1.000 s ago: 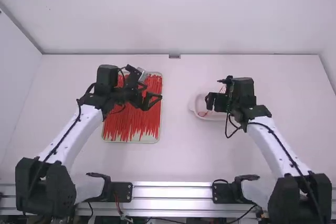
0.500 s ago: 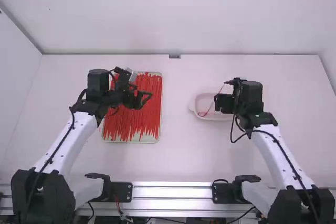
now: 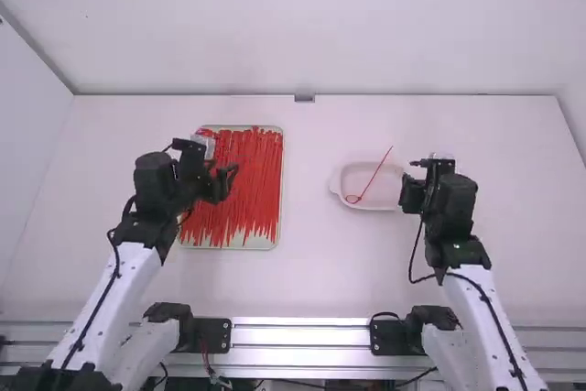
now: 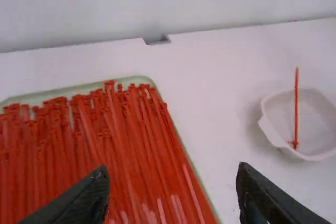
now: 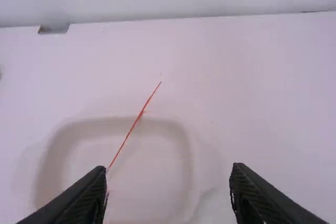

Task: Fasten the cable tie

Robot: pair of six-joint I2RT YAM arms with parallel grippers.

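Note:
A pile of red cable ties [image 3: 238, 190] [image 4: 89, 145] lies on a pale tray [image 3: 273, 243] at the left. One red cable tie [image 3: 370, 180] [image 4: 295, 107] [image 5: 134, 124] rests in a white bowl [image 3: 343, 180] [image 4: 315, 153] [image 5: 58, 150], its tail sticking up over the far rim. My left gripper [image 3: 218, 179] [image 4: 170, 192] hovers open over the left part of the tray, holding nothing. My right gripper [image 3: 408, 191] [image 5: 168, 192] stands open just right of the bowl, with nothing between its fingers.
A white wall rises behind the table, with a small grey bracket [image 3: 304, 97] at its foot. Bare white table lies between tray and bowl and along the front. A metal rail [image 3: 293, 331] runs along the near edge.
Both arms have pulled back toward the camera. The right gripper has let go of the tie, which now lies in the bowl. The left gripper drew left, off the tray's middle.

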